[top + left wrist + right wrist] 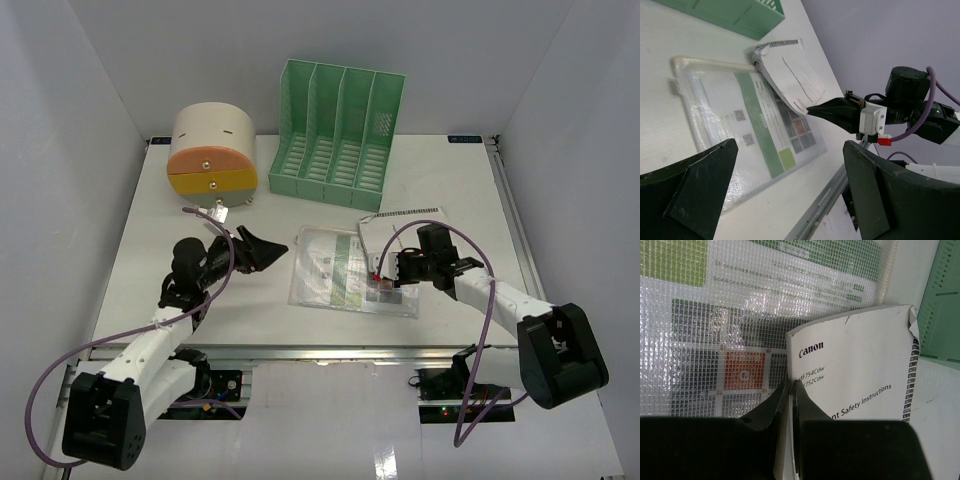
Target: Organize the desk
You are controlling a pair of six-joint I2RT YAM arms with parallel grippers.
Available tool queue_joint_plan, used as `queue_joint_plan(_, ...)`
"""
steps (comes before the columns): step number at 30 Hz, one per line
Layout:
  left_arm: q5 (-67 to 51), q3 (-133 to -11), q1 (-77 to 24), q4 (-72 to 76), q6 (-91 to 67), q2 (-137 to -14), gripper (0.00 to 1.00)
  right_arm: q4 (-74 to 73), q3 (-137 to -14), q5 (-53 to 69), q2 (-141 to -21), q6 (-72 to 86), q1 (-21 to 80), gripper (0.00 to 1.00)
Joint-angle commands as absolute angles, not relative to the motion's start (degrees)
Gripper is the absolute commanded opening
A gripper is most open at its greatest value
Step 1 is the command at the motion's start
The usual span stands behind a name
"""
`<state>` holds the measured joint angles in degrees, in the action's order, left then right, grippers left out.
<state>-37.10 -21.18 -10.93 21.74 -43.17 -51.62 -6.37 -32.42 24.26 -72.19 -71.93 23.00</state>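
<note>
On the white desk lies a clear mesh pouch with printed sheets inside. A white Canon booklet lies at its right end, one corner curled up off the pouch. My right gripper is shut on the booklet's near edge, the paper pinched between its fingertips above the pouch. The left gripper hovers open and holds nothing just left of the pouch. Its wrist view shows the pouch, the lifted booklet and the right gripper beyond its own jaws.
A green slotted file rack stands at the back centre, and its edge shows in the right wrist view. A cream-and-orange rounded drawer box sits at the back left. A metal rail runs along the near edge.
</note>
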Motion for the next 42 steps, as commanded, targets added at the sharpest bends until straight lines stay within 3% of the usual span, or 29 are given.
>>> queue_joint_plan(1,-24.16,-20.91,-19.85,27.26,-52.10,-56.96,0.98,-9.42,-34.00,27.15,-66.97,-66.02,23.12,0.08)
queue_joint_plan(8,-10.10,-31.07,-32.04,26.76,-65.32,-76.16,0.98,-10.96,-34.51,30.58,-62.96,-63.14,23.12,0.08)
queue_joint_plan(17,-7.05,-55.83,-42.07,23.17,-75.21,-102.73,0.94,-9.90,-32.40,31.56,-60.53,-62.38,23.12,0.08)
queue_joint_plan(24,-8.64,-64.36,-44.30,19.60,-78.50,-112.05,0.65,-8.59,-31.20,32.61,-58.95,-60.87,23.12,0.08)
queue_joint_plan(29,-11.01,-67.51,-45.09,18.98,-78.48,-114.71,0.55,-7.38,-30.32,33.22,-58.62,-60.03,23.12,0.08)
queue_joint_plan(34,-13.80,-68.64,-45.44,18.76,-77.61,-116.28,0.57,-6.99,-30.06,32.48,-58.05,-59.77,23.12,0.08)
queue_joint_plan(38,-15.24,-67.46,-45.44,19.15,-77.21,-115.36,0.71,-6.40,-29.88,31.86,-57.92,-59.65,23.12,0.08)
queue_joint_plan(42,-15.47,-66.59,-45.44,17.68,-75.69,-114.11,0.76,-5.42,-29.89,30.72,-57.94,-59.02,23.12,0.08)
